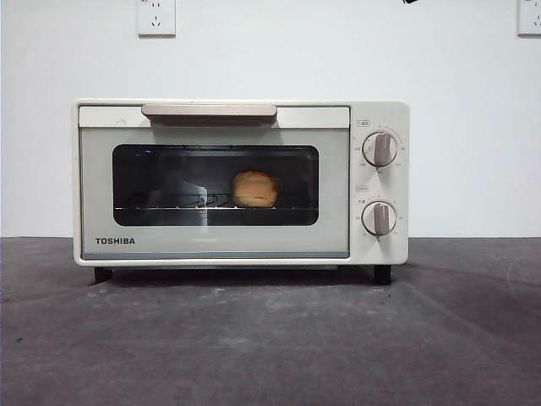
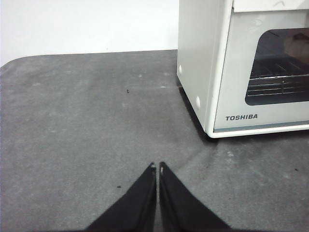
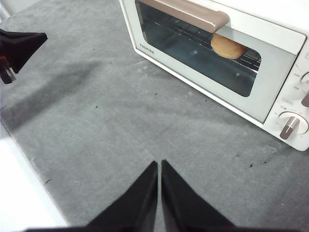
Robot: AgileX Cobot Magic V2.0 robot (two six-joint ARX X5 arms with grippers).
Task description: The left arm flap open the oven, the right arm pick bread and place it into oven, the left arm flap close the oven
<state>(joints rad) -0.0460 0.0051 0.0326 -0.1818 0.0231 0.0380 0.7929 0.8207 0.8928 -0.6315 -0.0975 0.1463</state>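
The cream-white TOSHIBA oven (image 1: pixel 241 182) stands on the grey table with its door shut and the beige handle (image 1: pixel 209 111) at the top. The golden bread (image 1: pixel 254 189) lies on the wire rack inside, seen through the dark glass; it also shows in the right wrist view (image 3: pixel 228 47). My left gripper (image 2: pixel 158 166) is shut and empty, above the table to the oven's (image 2: pixel 251 67) left front. My right gripper (image 3: pixel 159 163) is shut and empty, above the table in front of the oven (image 3: pixel 217 58). The left gripper also shows in the right wrist view (image 3: pixel 17 48).
Two round knobs (image 1: pixel 379 149) sit on the oven's right panel. Grey mat (image 1: pixel 270 338) covers the table in front of the oven. A white wall with power sockets (image 1: pixel 156 17) stands behind. A black arm tip (image 1: pixel 410 2) shows at the top edge.
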